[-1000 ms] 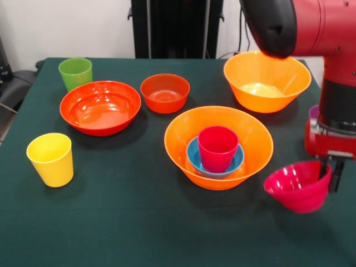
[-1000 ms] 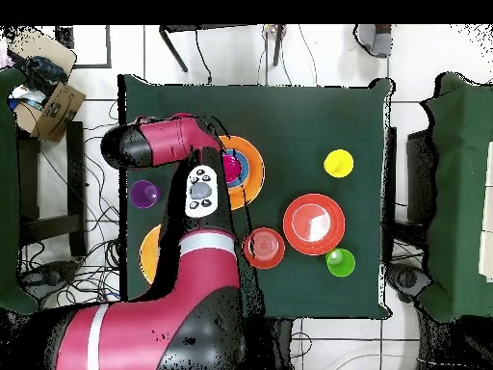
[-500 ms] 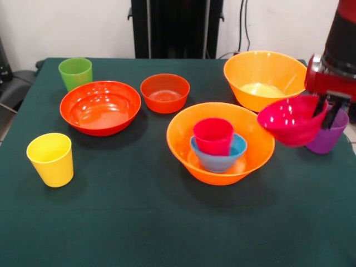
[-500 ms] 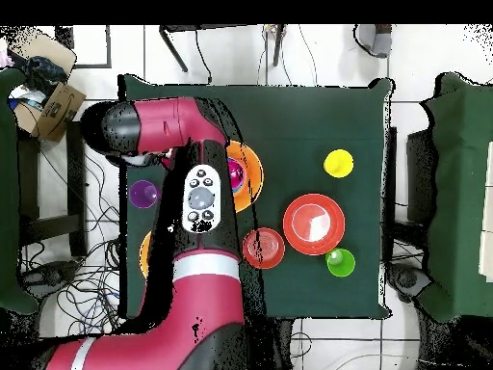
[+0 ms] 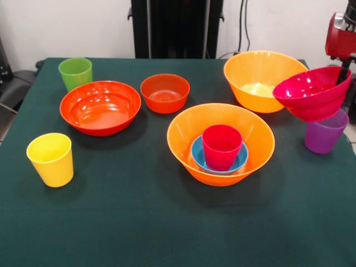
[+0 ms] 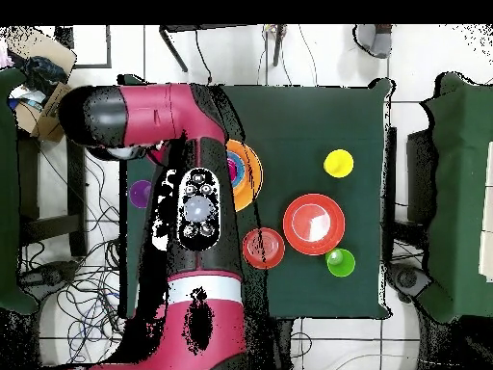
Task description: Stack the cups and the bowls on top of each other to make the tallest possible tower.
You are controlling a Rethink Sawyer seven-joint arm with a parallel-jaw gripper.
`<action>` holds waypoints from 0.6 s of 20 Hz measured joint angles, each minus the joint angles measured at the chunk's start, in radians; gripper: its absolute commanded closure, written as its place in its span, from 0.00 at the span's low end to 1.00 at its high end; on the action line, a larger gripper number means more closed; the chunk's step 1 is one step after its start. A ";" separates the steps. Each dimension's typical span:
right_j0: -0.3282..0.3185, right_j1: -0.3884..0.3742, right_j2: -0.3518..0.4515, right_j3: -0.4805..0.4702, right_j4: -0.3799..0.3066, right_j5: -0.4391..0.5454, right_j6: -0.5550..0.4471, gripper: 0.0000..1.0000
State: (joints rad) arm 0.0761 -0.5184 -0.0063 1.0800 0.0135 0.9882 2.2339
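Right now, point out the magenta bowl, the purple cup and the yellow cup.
Magenta bowl (image 5: 311,89), front view, inner wall.
Purple cup (image 5: 324,134), front view, outer side.
Yellow cup (image 5: 52,161), front view, outer side.

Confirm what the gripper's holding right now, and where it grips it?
The gripper holds the magenta bowl by its rim on the right side in the front view; the bowl hangs tilted, clear of the table, above the purple cup.
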 measured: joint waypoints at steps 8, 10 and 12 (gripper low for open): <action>0.000 -0.003 0.000 -0.003 -0.002 0.000 0.000 1.00; 0.000 -0.001 0.000 -0.005 -0.002 0.000 0.000 1.00; 0.000 0.003 -0.002 -0.008 -0.004 0.000 0.000 1.00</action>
State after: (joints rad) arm 0.0758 -0.5157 -0.0079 1.0716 0.0100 0.9884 2.2339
